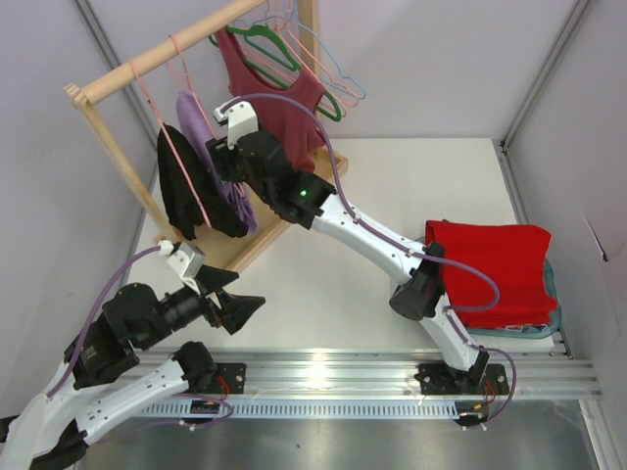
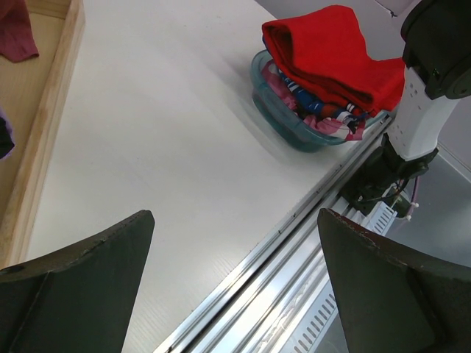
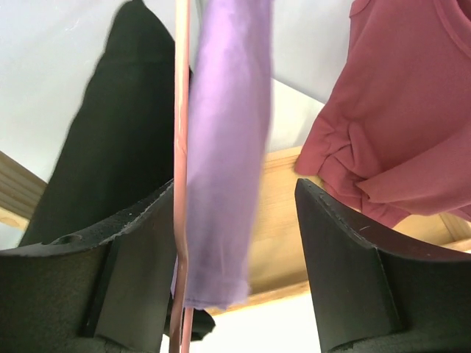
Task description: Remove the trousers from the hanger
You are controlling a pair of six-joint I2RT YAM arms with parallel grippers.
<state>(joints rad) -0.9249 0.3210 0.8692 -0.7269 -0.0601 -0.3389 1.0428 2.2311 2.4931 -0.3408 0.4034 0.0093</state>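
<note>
The lilac trousers (image 1: pixel 199 125) hang folded over the thin pale pink hanger (image 1: pixel 182 70) on the wooden rack. In the right wrist view the trousers (image 3: pixel 228 132) hang down between my open fingers, with the hanger's pink rod (image 3: pixel 180 110) just to their left, by the left finger. My right gripper (image 1: pixel 221 172) (image 3: pixel 234 190) is open around the fabric, not closed on it. My left gripper (image 1: pixel 250 308) (image 2: pixel 235 217) is open and empty, high over the table near its front edge, apart from the rack.
A black garment (image 1: pixel 181 186) hangs left of the trousers and a maroon top (image 1: pixel 279 93) to their right. Green and light blue hangers hang at the far end of the wooden rack (image 1: pixel 147 57). A teal basket (image 2: pixel 283 110) with a red cloth (image 1: pixel 490 264) sits at the right.
</note>
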